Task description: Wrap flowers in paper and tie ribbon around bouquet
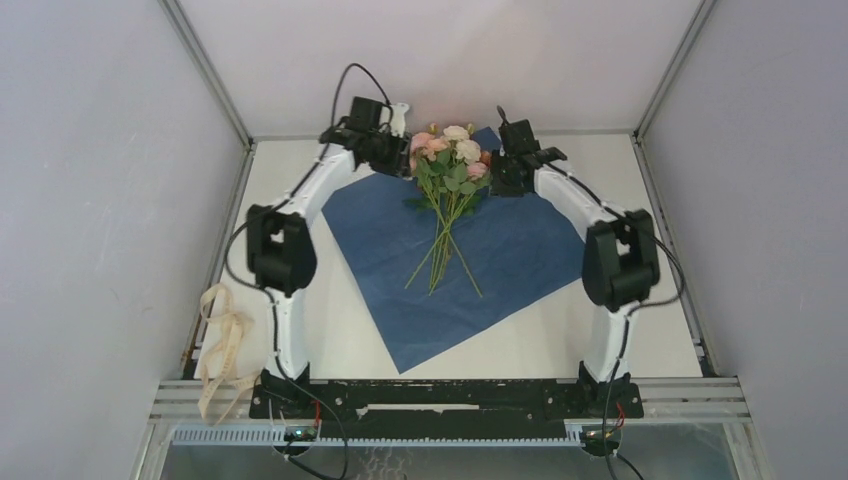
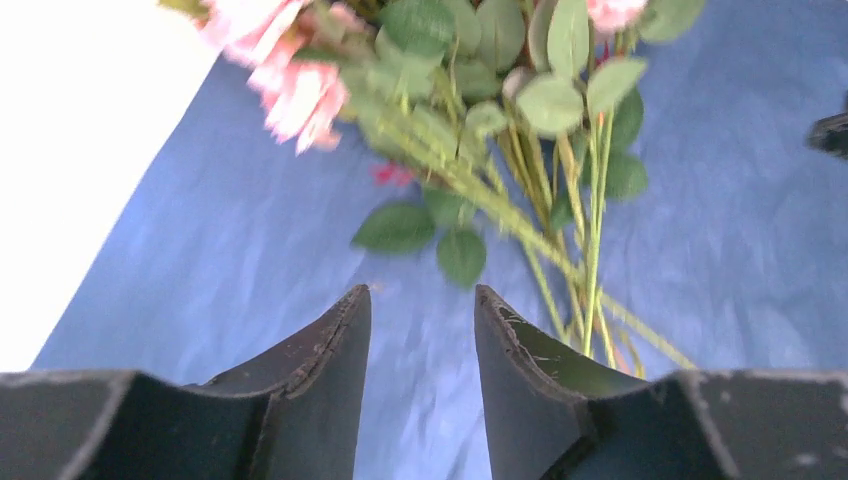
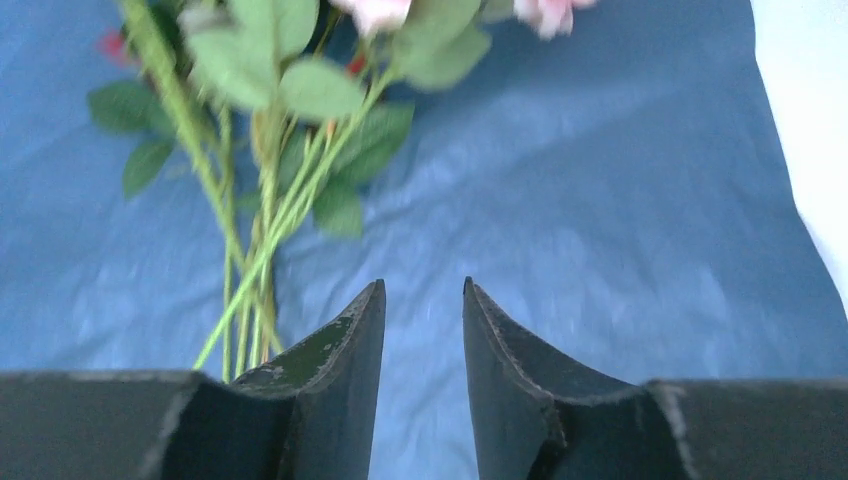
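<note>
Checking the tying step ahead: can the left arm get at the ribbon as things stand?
Probably yes. The ribbon lies uncovered at the near-left edge of the table, beside the left arm's base. The left gripper is open and empty, but out by the flowers, so the arm must fold back.

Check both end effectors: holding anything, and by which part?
Nothing is held. The left end effector and right end effector are open, with only paper showing between the jaws. The flowers lie free on it.
</note>
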`<state>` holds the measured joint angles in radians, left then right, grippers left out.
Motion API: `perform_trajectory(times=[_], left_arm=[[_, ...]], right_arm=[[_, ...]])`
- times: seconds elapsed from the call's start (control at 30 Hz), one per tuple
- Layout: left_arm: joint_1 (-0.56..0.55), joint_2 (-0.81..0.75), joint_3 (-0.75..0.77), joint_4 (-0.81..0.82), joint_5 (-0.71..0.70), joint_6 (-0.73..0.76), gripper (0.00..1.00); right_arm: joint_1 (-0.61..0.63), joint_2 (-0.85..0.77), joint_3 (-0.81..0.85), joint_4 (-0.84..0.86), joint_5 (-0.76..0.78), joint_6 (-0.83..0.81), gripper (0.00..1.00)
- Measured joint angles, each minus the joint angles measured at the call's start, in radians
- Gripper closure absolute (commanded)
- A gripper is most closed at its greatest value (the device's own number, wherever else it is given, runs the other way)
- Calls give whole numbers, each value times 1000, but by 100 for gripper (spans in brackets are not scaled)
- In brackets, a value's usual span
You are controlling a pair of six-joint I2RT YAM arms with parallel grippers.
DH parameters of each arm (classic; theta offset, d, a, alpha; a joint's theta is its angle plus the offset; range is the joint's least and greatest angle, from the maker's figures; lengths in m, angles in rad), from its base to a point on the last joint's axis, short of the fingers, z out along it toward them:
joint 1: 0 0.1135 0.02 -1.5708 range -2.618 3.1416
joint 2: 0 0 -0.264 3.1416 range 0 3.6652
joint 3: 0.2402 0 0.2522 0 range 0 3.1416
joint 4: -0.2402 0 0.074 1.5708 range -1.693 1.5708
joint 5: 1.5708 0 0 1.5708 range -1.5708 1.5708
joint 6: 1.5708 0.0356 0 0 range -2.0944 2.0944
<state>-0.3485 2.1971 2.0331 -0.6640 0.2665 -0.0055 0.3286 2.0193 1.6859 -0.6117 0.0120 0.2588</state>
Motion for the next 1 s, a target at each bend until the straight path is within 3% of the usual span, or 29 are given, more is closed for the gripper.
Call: perform_trajectory(times=[0.17,0.3,0.43,0.57,0.77,1.0], left_arm=[[35,-344,-325,5,8,113,59],[13,-530,-608,11,30,158,64],[-33,-536,-806,41,29,164,66],[-103,-514,-910,67,29,163,67],[-209,-480,-938,144,55,159,68],[-253,-420,-954,169,125,142,69]], right_arm=[[75,-326,-285,2,21,19,54],[144,-462,-481,19,8,64,56],[217,-411,-575,38,32,109,60],[267,-321,-582,78,74,145,62],[340,-239,-582,133,116,205,62],[484,-215,-582,181,139,278,62]])
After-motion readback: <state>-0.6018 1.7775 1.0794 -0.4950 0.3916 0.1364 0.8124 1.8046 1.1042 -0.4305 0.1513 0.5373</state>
